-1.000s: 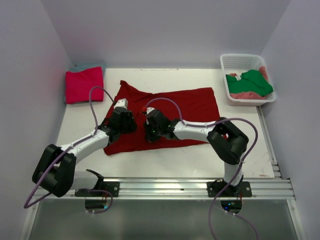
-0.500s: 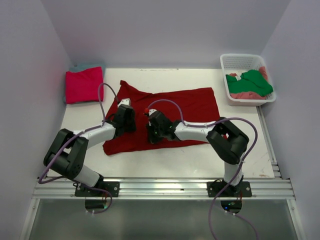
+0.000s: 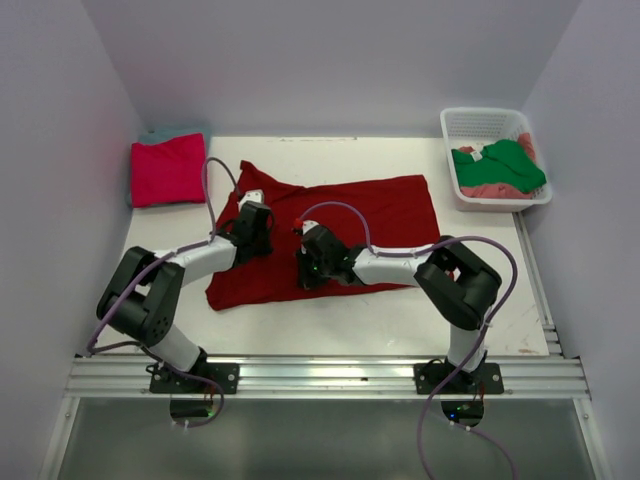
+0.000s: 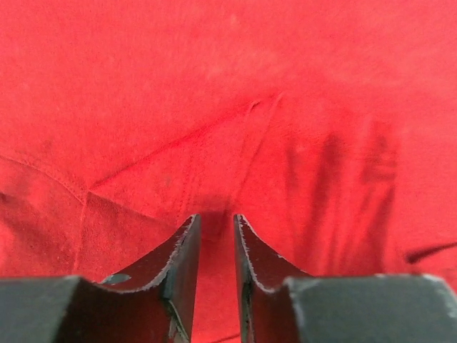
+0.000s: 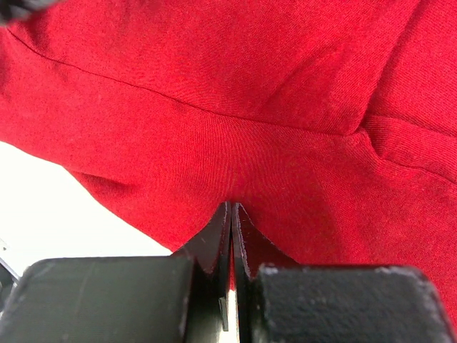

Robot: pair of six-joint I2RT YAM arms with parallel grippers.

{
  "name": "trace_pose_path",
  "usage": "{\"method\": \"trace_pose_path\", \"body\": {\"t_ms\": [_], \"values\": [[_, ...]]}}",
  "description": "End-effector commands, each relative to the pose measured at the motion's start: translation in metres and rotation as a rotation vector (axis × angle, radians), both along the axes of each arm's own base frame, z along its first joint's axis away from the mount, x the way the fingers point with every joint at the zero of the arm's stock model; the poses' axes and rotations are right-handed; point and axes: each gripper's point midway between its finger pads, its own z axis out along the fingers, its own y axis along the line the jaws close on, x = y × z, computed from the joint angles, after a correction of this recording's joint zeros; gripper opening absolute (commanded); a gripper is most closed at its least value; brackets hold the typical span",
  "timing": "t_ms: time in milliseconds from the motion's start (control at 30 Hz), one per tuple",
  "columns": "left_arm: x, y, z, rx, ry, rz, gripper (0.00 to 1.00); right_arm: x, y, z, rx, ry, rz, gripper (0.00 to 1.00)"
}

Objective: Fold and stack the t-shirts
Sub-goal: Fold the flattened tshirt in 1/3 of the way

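Top view, shirt in hand: the dark red t-shirt (image 3: 330,225) lies spread across the middle of the table (image 3: 560,300), with both arms bent low over its near-left part.
Top view, left gripper (image 3: 252,222): down on the cloth near the shirt's left side; how its jaws stand cannot be read from up here.
Top view, right gripper (image 3: 312,258): just beside the left one, down at the near hem.
Top view, the rest: a magenta-pink t-shirt (image 3: 168,168) sits folded at the far left on a teal t-shirt (image 3: 172,133); the green t-shirt (image 3: 505,162) and salmon-pink t-shirt (image 3: 492,189) wait in the white basket (image 3: 480,122) at far right.
Left wrist view: jaws narrow, a slim gap between the fingers (image 4: 184,251), red cloth beneath them; I can't tell whether any is pinched.
Right wrist view: fingers (image 5: 214,239) pressed together at the shirt's edge, seemingly nipping a fold of it.
Step, I'd say: straightening out the red shirt for its first fold.
Next move calls for: both grips sure, then letting go so the cloth stays spread on the table.
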Motion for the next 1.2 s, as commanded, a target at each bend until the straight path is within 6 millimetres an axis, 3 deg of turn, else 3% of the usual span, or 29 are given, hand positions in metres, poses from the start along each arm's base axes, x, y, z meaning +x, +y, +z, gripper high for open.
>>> {"method": "trace_pose_path", "body": {"t_ms": [0,367,433,567,900,1167], "values": [[0.012,0.007,-0.003,0.042,-0.012,0.014,0.27,-0.006,-0.013,-0.004,-0.033,0.014,-0.015,0.00],[0.011,0.008,-0.011,0.052,0.010,0.011,0.25,-0.008,-0.017,-0.007,-0.041,0.017,-0.022,0.00],[0.011,0.008,-0.008,0.049,0.004,0.011,0.20,-0.008,-0.017,-0.008,-0.044,0.017,-0.023,0.00],[0.014,0.007,0.007,0.038,-0.021,0.014,0.00,-0.009,-0.018,-0.014,-0.054,0.028,-0.021,0.00],[0.030,0.015,0.042,0.079,-0.092,0.062,0.00,-0.011,-0.016,-0.023,-0.057,0.044,-0.015,0.00],[0.050,0.022,0.034,0.128,-0.086,0.111,0.05,-0.013,-0.020,-0.026,-0.066,0.049,-0.013,0.00]]}}
